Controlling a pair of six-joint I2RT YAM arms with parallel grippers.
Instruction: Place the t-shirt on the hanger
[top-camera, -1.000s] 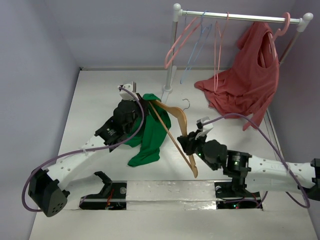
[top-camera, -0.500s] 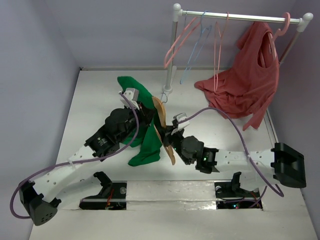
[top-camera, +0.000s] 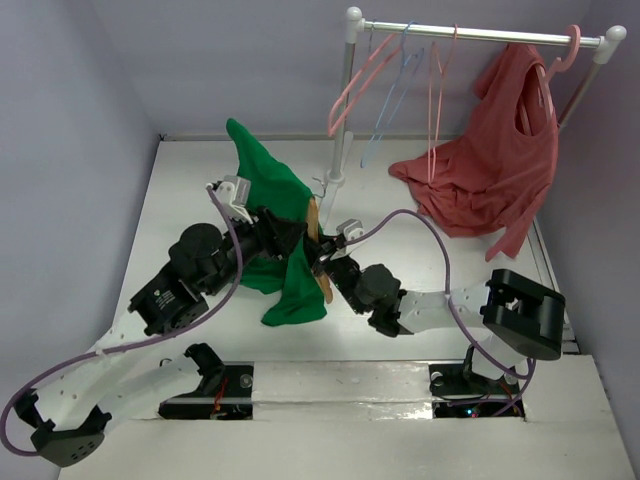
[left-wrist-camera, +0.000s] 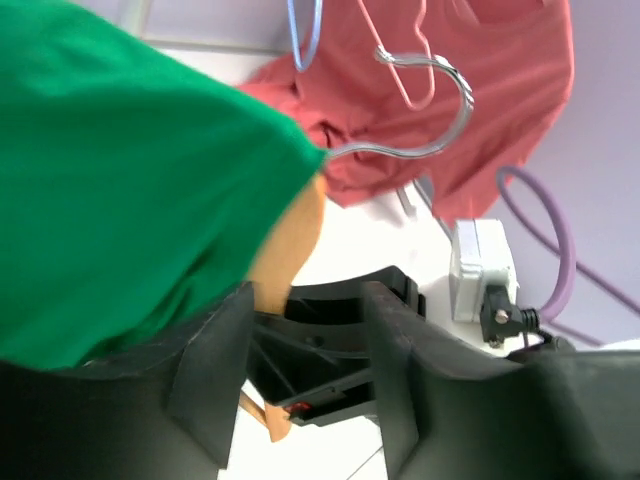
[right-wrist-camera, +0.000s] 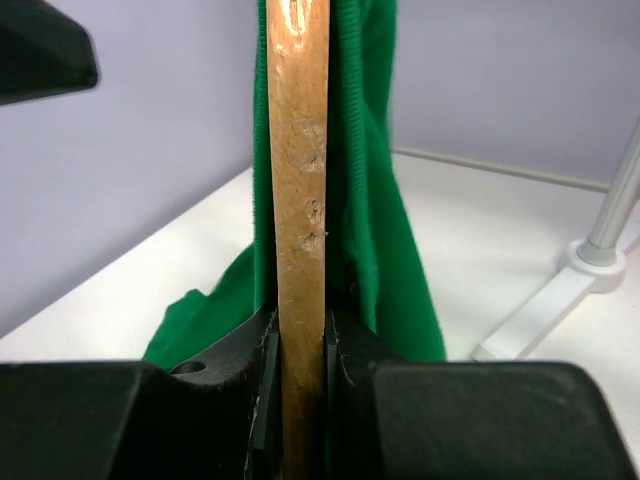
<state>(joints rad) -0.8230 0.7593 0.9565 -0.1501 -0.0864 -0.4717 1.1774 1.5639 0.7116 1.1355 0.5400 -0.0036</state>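
The green t-shirt (top-camera: 290, 290) hangs over the tan wooden hanger (top-camera: 314, 222), one end raised toward the back wall and the rest drooping to the table. The right gripper (top-camera: 326, 270) is shut on the hanger's wooden bar (right-wrist-camera: 300, 180), held upright, with green cloth (right-wrist-camera: 375, 200) behind it. The left gripper (top-camera: 292, 238) sits just left of the hanger. Its jaws stand apart around open space (left-wrist-camera: 308, 295), and the t-shirt (left-wrist-camera: 130, 170) covers the hanger shoulder (left-wrist-camera: 295, 235) above the left finger (left-wrist-camera: 215, 370). The metal hook (left-wrist-camera: 420, 140) sticks out bare.
A white clothes rack (top-camera: 480, 35) stands at the back right, its post base (top-camera: 333, 180) close behind the hanger. Thin pink hangers (top-camera: 355, 85) and a light-blue hanger (top-camera: 395, 80) hang on it, plus a salmon-red garment (top-camera: 490, 170) draping to the table.
The left gripper was shut and has opened. The right arm swung the hanger left and turned it upright. The t-shirt's upper end rose toward the back wall.
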